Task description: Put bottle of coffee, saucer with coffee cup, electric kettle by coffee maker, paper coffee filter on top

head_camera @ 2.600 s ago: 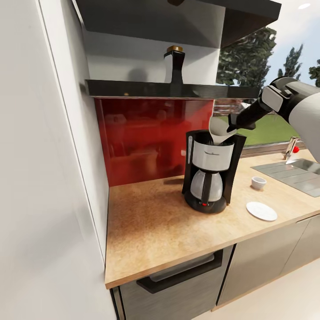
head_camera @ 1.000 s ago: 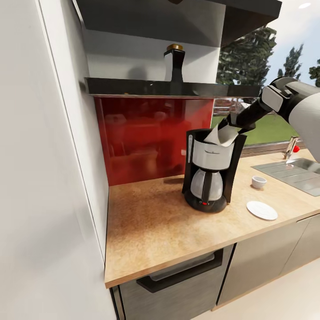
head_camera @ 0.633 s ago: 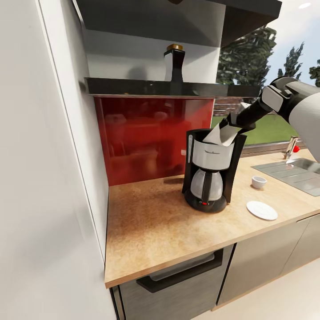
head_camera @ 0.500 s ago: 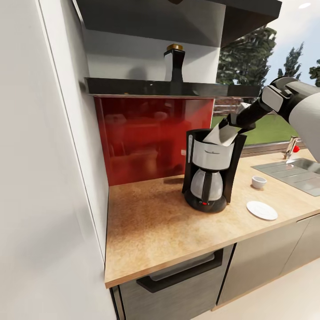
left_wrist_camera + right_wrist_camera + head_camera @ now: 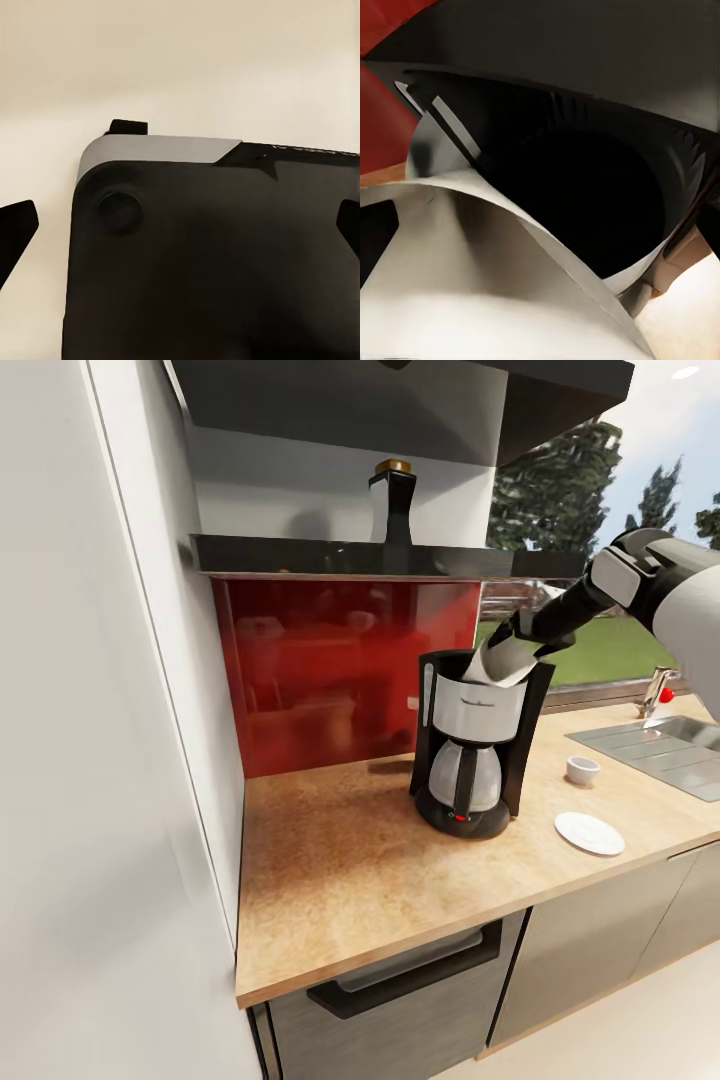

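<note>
White paper, the filter (image 5: 497, 660) leans tilted in the open top of the coffee maker (image 5: 475, 745), which stands on the countertop (image 5: 350, 860). We keep our right gripper (image 5: 522, 632) open around the filter's upper edge so the cone can seat in the basket. Our left gripper's jaws stand open. The bottle (image 5: 391, 503) waits on the shelf (image 5: 300, 555); the cup (image 5: 582, 769) and the saucer (image 5: 589, 833) lie apart, beside the machine.

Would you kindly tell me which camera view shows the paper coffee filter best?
The head view: the paper coffee filter shows whole, tilted on the coffee maker. The right wrist view gives a blurred, cropped close-up; the left wrist view offers nothing of it.
</note>
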